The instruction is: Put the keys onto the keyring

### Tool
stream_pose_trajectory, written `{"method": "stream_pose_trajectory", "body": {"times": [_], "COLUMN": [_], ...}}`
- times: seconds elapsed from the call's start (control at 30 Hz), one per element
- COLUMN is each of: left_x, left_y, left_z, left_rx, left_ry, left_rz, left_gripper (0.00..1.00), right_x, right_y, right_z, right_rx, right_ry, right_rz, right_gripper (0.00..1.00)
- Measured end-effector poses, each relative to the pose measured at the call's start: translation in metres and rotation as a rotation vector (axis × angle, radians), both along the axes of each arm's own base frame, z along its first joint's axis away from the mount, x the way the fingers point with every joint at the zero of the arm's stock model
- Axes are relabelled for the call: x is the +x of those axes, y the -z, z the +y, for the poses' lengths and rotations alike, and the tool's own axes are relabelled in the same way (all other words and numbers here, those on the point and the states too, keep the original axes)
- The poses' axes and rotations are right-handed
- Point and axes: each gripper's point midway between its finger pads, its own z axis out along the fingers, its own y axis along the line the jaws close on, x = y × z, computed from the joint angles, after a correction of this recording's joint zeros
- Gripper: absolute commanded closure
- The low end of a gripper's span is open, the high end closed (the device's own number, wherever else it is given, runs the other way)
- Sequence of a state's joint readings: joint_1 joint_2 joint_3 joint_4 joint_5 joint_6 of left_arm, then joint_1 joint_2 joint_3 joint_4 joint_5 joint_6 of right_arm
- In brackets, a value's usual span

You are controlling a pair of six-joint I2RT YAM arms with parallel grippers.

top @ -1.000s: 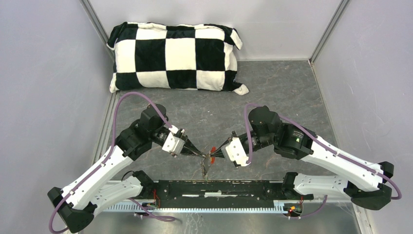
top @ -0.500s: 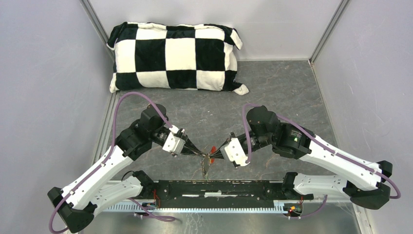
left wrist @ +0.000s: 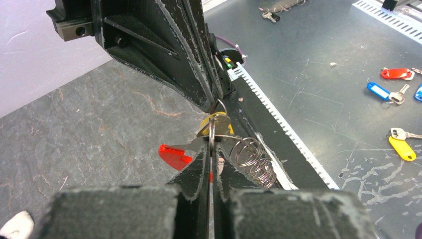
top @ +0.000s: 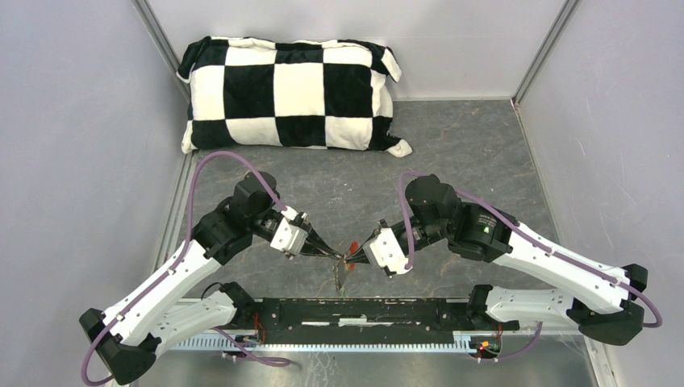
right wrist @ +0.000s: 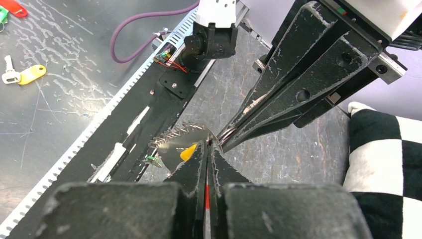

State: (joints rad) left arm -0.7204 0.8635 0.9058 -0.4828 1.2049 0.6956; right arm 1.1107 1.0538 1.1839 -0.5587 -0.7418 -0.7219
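Observation:
Both grippers meet tip to tip high over the near middle of the table. My left gripper (top: 337, 255) (left wrist: 211, 149) is shut on the keyring's thin metal ring (left wrist: 212, 133). The keyring's red tag (left wrist: 174, 155) (top: 352, 244) sticks out to the far side, and a coiled wire part (left wrist: 254, 162) hangs beside it. My right gripper (top: 352, 258) (right wrist: 207, 145) is shut, its tips on the yellow key (left wrist: 215, 122) (right wrist: 188, 151) at the ring. A red strip shows in the gap between its jaws. A small green piece (right wrist: 152, 159) shows below the coil; I cannot tell whether it is the green key.
A black-and-white checkered pillow (top: 290, 95) lies at the back of the table. The black base rail (top: 363, 310) runs along the near edge under the grippers. Spare tagged keys, red (left wrist: 395, 73), blue (left wrist: 379, 91) and yellow (left wrist: 402, 148), lie on the metal surface beyond the rail.
The right arm has shifted slightly left, toward the left gripper. Both grippers stay shut and tip to tip; the left arm has barely moved.

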Motion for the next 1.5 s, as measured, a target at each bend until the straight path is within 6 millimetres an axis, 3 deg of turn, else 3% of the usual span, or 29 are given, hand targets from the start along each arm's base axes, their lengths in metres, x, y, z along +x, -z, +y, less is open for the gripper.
{"method": "stream_pose_trajectory", "body": {"times": [0.8, 1.1, 1.5], "left_x": [0.001, -0.003, 0.001], "left_y": [0.000, 0.001, 0.005], "left_z": [0.000, 0.005, 0.004], "left_rx": [-0.001, 0.008, -0.002], "left_ry": [-0.003, 0.017, 0.058], "left_rz": [-0.003, -0.062, -0.195], "left_gripper": [0.98, 0.98, 0.98], "right_x": [0.004, 0.005, 0.003], "right_y": [-0.005, -0.007, 0.012], "right_z": [0.004, -0.012, -0.009], "right_rx": [0.026, 0.057, 0.023], "right_ry": [0.017, 0.061, 0.031], "right_rz": [-0.013, -0.051, -0.053], "right_gripper": [1.00, 1.00, 1.00]}}
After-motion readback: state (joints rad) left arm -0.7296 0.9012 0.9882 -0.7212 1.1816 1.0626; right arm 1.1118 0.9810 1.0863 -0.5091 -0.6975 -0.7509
